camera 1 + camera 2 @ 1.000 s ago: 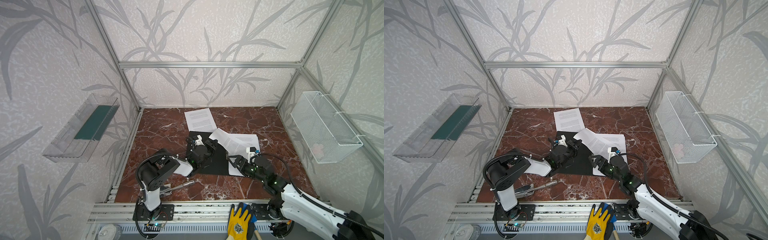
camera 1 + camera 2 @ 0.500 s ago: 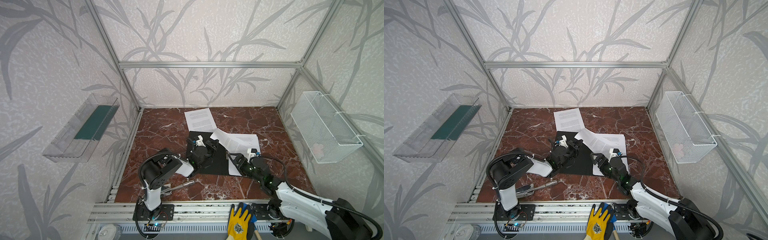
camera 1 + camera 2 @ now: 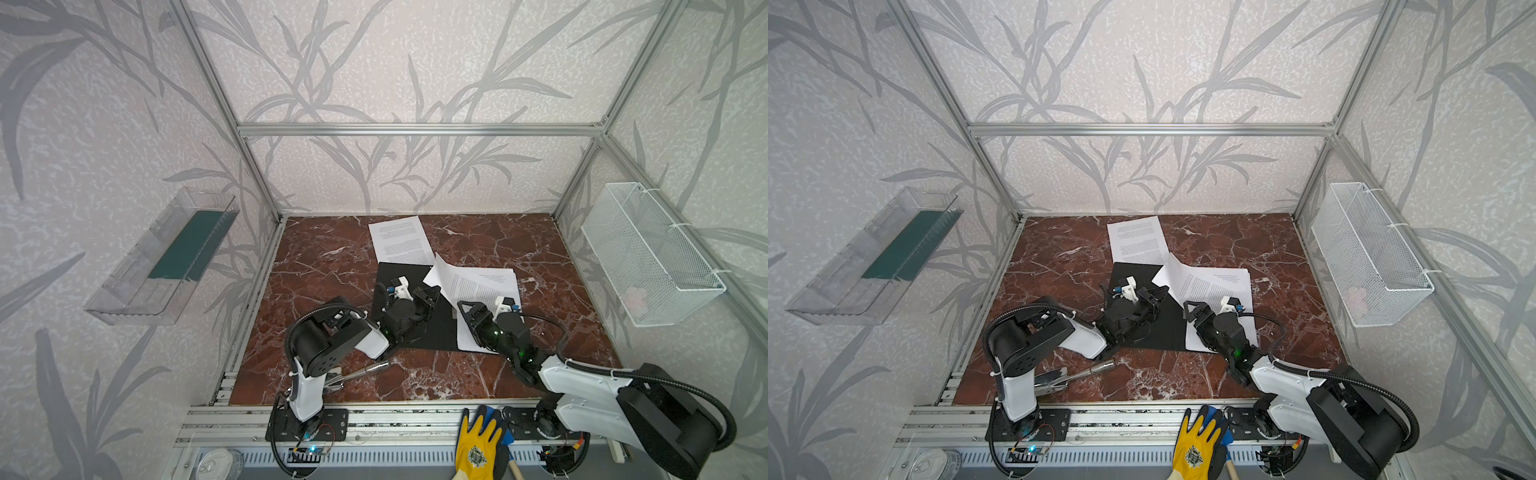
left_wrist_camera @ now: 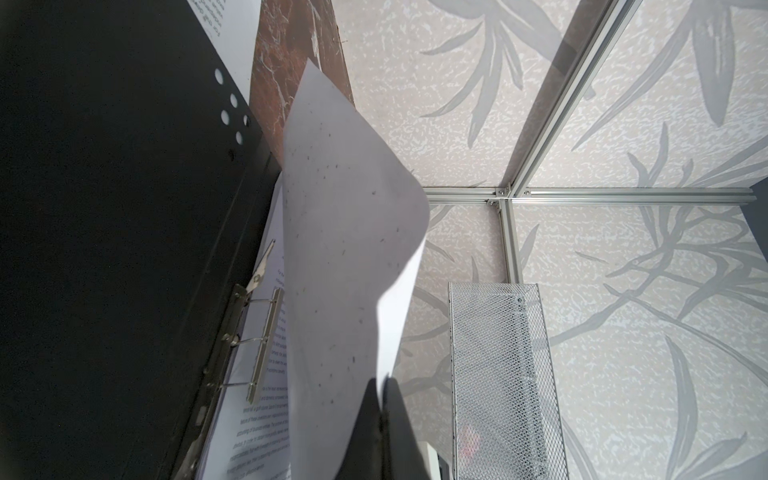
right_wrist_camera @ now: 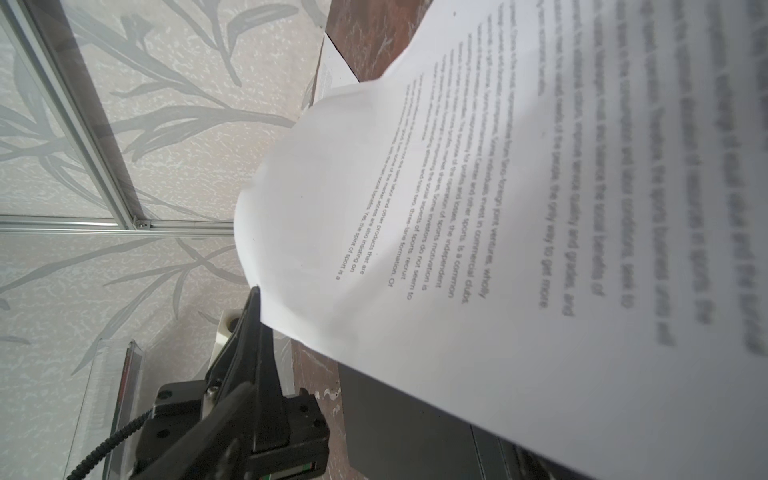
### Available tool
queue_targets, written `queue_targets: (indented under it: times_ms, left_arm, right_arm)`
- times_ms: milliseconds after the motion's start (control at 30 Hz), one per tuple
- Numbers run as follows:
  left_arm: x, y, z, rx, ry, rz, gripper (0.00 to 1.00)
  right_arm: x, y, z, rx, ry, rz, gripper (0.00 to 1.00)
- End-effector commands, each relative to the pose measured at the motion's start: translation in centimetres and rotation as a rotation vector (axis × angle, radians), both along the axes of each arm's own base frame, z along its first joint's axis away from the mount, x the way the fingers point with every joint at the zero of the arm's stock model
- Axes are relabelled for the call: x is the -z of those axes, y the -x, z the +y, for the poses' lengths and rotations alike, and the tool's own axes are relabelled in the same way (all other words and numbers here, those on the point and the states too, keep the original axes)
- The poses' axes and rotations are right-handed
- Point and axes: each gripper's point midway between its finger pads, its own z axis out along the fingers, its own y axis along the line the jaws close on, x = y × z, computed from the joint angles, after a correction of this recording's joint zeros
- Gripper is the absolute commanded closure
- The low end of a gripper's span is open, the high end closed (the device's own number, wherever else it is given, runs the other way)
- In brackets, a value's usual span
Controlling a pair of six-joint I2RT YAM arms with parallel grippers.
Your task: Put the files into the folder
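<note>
Left claw [image 4: 381,384] fully closed on lifted sheet [image 4: 345,232]; right claw [image 3: 473,311] opening indeterminate. Pulling toward 9 o'clock may tear sheet at folder [image 3: 395,272] clip [image 4: 259,349].

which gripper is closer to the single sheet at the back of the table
Left. The left gripper, shut on a curled sheet's corner, sits just in front of the single sheet; the right gripper is farther forward and rightward.

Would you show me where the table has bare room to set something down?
Bare table: the left strip between side rail and folder; the right strip between the stacked files and the wall under the wire basket. Crowded: the middle, where the left gripper pinches a lifted sheet beside the right gripper; front left, by the metal tool.
</note>
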Motion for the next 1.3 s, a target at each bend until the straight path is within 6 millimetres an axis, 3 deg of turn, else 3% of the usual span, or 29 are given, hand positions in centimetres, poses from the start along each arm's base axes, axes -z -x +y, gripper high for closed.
queue_targets:
  times_ms: [0, 200, 400, 533, 600, 800, 1067, 1167, 1267]
  left_arm:
    - [-0.2, 0.6, 0.1, 0.0, 0.037, -0.009, 1.0]
    - [0.4, 0.9, -0.1, 0.008, 0.051, -0.008, 1.0]
    - [0.7, 1.0, -0.3, 0.003, 0.051, -0.017, 0.97]
    - [1.0, 1.1, -0.3, -0.001, 0.036, -0.022, 0.96]
    - [1.1, 1.1, -0.3, -0.003, 0.032, -0.023, 0.96]
    - [1.2, 1.2, -0.2, -0.012, 0.008, -0.036, 0.95]
    - [1.3, 1.2, -0.2, -0.018, -0.018, -0.056, 0.93]
    - [1.0, 1.2, -0.2, -0.017, -0.028, -0.074, 0.85]
    - [0.4, 1.2, -0.2, -0.01, -0.048, -0.101, 0.61]
  right_arm:
    - [-1.2, -0.8, -0.8, 0.072, -0.045, -0.052, 0.17]
    - [-0.9, -1.2, -1.0, 0.108, -0.055, -0.033, 0.27]
    - [-0.3, -1.4, -0.8, 0.132, -0.087, -0.01, 0.53]
    - [0.0, -1.2, -0.8, 0.15, -0.089, 0.004, 0.58]
    - [0.1, -1.2, -0.8, 0.155, -0.09, 0.01, 0.68]
    - [0.0, -1.2, -1.1, 0.172, -0.093, 0.024, 0.7]
    - [-0.2, -1.1, -1.1, 0.172, -0.1, 0.025, 0.88]
    - [-0.7, -1.2, -0.9, 0.168, -0.11, 0.016, 0.94]
    - [-0.2, -0.9, -1.1, 0.167, -0.085, 0.039, 0.99]
